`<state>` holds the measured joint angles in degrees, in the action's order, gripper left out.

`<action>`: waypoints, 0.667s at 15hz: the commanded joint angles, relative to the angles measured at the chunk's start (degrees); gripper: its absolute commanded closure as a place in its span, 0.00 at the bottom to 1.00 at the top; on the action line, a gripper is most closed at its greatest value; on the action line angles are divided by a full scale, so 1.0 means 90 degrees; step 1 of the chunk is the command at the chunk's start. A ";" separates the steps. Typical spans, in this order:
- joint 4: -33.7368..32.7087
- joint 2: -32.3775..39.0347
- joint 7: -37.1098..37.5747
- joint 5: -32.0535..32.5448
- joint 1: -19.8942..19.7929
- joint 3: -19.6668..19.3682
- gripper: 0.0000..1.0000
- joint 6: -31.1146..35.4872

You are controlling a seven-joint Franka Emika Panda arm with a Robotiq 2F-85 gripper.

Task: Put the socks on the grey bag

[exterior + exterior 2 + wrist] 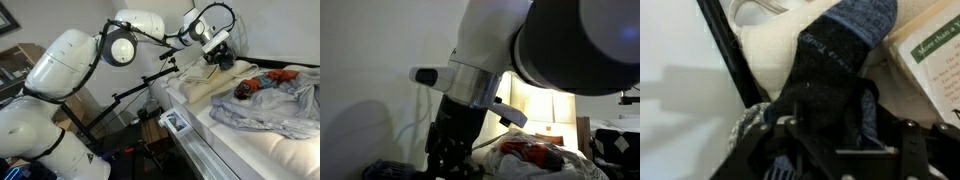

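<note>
**A:** Start at the left. What's there?

**B:** In an exterior view the white arm (60, 85) fills the left side. It stretches to the right over the head of the bed (250, 150).

**A:** And the fingers?

**B:** In the wrist view the fingers (755, 145) stand apart, one on each side of the dark blue-grey sock (830, 70). The sock runs up between them. I cannot tell whether they are pressing on it or only flanking it.

**A:** What is the sock lying on?

**B:** It lies against a cream cloth (770, 50). A printed page (935, 50) is just beside it on the right.

**A:** Where is the rest, further right?

**B:** The grey bag (285, 112) lies crumpled on the bed, apart from the fingers. The orange-red sock (265, 80) rests on its upper part. A dark piece sits at the bag's left edge, but it is too small to tell what it is.

**A:** Does the close exterior view add anything?

**B:** Not much. The arm blocks most of it. The orange-red sock (535, 152) shows low down to the right of the arm, with a lit lamp (535, 105) behind it.
</note>
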<state>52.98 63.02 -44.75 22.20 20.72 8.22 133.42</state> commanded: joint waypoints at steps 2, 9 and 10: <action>-0.0542 0.0275 -0.0118 0.0068 0.0087 -0.0098 0.72 -0.0143; -0.0386 -0.0006 0.0071 0.0081 0.0099 -0.0104 0.97 0.0034; -0.0316 -0.0094 0.0198 0.0101 0.0127 -0.0135 0.96 0.0131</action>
<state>49.80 63.91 -44.75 22.21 21.01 7.86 133.41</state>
